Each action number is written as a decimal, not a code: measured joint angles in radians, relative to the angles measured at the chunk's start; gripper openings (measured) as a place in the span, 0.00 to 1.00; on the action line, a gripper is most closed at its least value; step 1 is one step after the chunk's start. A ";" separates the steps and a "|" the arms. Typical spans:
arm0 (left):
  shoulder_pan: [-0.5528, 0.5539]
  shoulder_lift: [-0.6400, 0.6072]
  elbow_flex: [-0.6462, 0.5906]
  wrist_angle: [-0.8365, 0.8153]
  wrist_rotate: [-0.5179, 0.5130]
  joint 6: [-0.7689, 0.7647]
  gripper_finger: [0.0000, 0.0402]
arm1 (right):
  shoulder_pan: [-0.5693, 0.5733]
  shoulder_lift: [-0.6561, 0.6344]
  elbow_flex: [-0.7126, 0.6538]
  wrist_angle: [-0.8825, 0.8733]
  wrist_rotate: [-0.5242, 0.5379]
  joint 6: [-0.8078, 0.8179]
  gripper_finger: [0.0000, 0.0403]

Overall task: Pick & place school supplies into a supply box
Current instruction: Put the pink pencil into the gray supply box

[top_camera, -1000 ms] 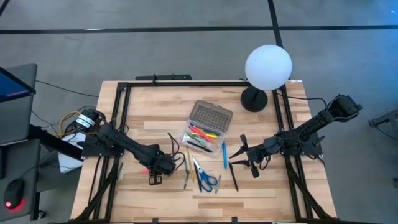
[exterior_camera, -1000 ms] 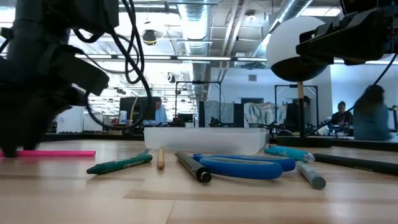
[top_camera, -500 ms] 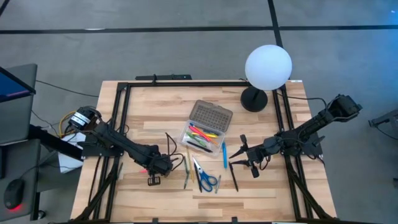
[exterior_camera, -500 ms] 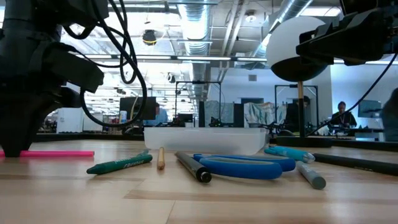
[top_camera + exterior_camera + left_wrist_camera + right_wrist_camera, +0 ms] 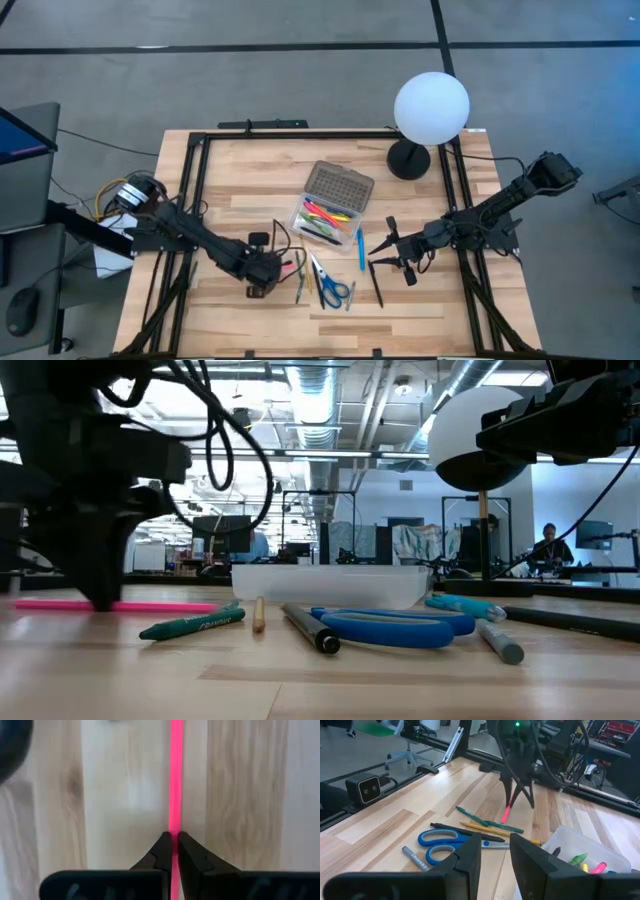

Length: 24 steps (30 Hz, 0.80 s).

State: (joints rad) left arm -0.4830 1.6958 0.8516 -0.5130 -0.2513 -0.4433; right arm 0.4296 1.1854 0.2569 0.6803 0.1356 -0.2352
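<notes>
Since the earlier high view, the left arm has slid toward the middle of the table, and its gripper (image 5: 262,276) now stands over the pink pen (image 5: 175,780) with its fingers pressed together on the shaft. The left wrist view shows both fingertips (image 5: 165,851) pinching the pen from either side, the pen running straight away from the wrist along the wood grain. In the low view the pen (image 5: 150,605) lies flat on the table (image 5: 320,680), so the grip looks just made and the lift not yet begun. Gripping across the narrow shaft rather than along it gives the fingers a firm hold on so thin a thing.

The supply box (image 5: 322,221) sits open near the table's centre, its grey dotted lid (image 5: 338,186) folded back toward the far edge, with several coloured pens already inside. On the wood in front of it lie the green pen (image 5: 192,625), a pencil (image 5: 259,614), a dark pen (image 5: 308,628) and the blue-handled scissors (image 5: 331,283); a blue pen (image 5: 361,247) rests just beside the box.

The right gripper (image 5: 388,246) waits at the right of the table, jaws partly apart and holding nothing, as its own wrist view shows. A white globe lamp (image 5: 431,107) stands at the far right corner, clear of the work.
</notes>
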 joint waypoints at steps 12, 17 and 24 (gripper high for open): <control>-0.031 -0.023 0.000 0.023 -0.041 0.019 0.01 | 0.000 0.000 0.000 0.003 0.000 0.000 0.24; -0.030 -0.025 0.001 0.015 -0.041 -0.013 0.01 | 0.000 0.000 0.000 0.006 0.000 0.000 0.24; -0.027 -0.027 0.002 0.015 0.007 -0.014 0.05 | 0.000 0.000 0.000 0.008 0.000 0.000 0.24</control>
State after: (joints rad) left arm -0.5096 1.6691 0.8539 -0.4983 -0.2448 -0.4572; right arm 0.4294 1.1854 0.2569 0.6880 0.1359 -0.2352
